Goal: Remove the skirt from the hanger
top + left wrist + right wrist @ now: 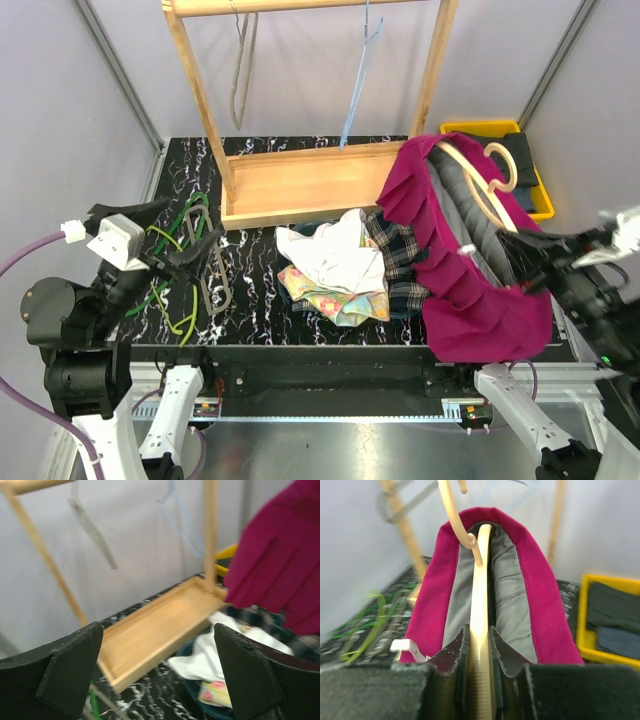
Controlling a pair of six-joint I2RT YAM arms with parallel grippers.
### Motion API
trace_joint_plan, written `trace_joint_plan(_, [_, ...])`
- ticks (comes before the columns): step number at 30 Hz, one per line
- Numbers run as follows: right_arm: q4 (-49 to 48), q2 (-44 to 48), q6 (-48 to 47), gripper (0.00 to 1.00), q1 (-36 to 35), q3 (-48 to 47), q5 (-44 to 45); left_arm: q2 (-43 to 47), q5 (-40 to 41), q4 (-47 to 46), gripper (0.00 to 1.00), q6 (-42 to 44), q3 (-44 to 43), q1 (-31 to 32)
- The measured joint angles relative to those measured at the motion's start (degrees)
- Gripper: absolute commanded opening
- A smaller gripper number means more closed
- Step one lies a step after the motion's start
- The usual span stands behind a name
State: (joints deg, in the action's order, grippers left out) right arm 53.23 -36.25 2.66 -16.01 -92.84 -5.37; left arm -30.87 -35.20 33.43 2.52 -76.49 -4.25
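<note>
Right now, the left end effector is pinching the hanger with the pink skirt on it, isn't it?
Not quite. It is the right end effector that is pinching the cream hanger with the pink skirt on it; the right wrist view shows its fingers closed on the hanger. The left end effector is open and holds nothing.

The left arm [62, 335] and right arm [592, 300] had black joints and white lower links [172, 405]; a purple cable [28, 256] met the white wrist block [118, 238]; the left pincer [157, 630] was matte black.
</note>
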Motion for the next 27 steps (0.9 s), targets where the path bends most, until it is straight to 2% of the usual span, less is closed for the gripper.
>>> trace_joint_plan(5, [3.32, -3.76, 6.29, 0.0, 0.04, -13.16, -13.79, -0.02, -13.11, -3.69, 0.99, -7.69, 2.05, 0.0])
trace_joint_plan(11, [-5.03, -9.62, 14.45, 0.0, 0.04, -19.89, -26.71, -0.02, -22.05, -16.13, 0.99, -21.05, 5.81, 0.0])
trace_joint_plan(15, [-11.26, -12.11, 19.06, 0.0, 0.04, -18.08, -33.03, -1.18, -23.87, -23.78, 0.99, -29.18, 4.59, 0.0])
trace_joint_plan(20, [-19.23, -12.83, 24.9, 0.0, 0.0, -9.81, -38.38, -4.39, -24.28, -35.04, 0.99, -38.62, 3.63, 0.0])
trace_joint_plan(27, [-27.54, -14.05, 31.36, 0.0, 0.0, -3.74, -42.56, -9.99, -23.21, -42.12, 0.99, -43.1, 2.56, 0.0])
